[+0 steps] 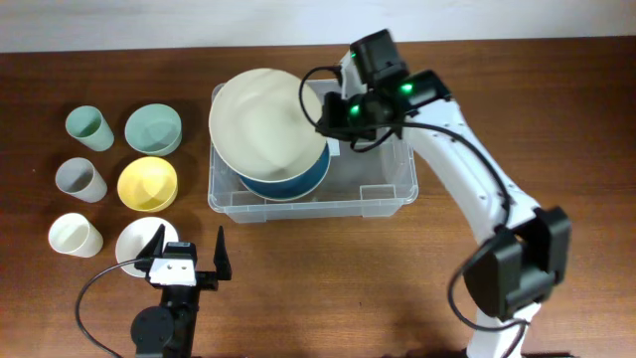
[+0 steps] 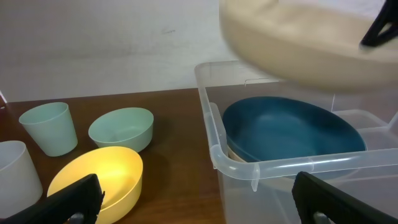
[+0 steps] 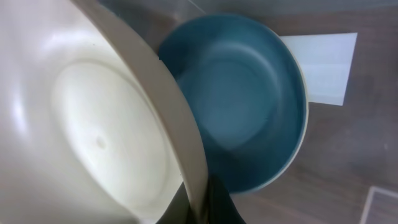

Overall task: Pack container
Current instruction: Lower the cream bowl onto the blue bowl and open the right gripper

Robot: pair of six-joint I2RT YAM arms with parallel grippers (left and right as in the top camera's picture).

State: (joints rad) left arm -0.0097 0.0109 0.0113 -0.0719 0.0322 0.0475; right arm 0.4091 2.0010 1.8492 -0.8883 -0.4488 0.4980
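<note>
Pinching the cream bowl (image 1: 263, 119), the right hand (image 1: 324, 117) hangs over the container (image 1: 396, 195).

1. A dark brown wooden bench (image 1: 298, 298) was seen carrying everything.
2. The container (image 1: 388, 199) was set near its middle.
3. On the left, three upright cups were lined in an outer column: a green cup (image 1: 87, 127), a grey cup (image 1: 79, 179) and a white cup (image 1: 76, 235).
4. Between the cups and the container, three bowls were lined: a green bowl (image 1: 153, 129), a yellow bowl (image 1: 147, 183) and a white bowl (image 1: 131, 244).
</note>
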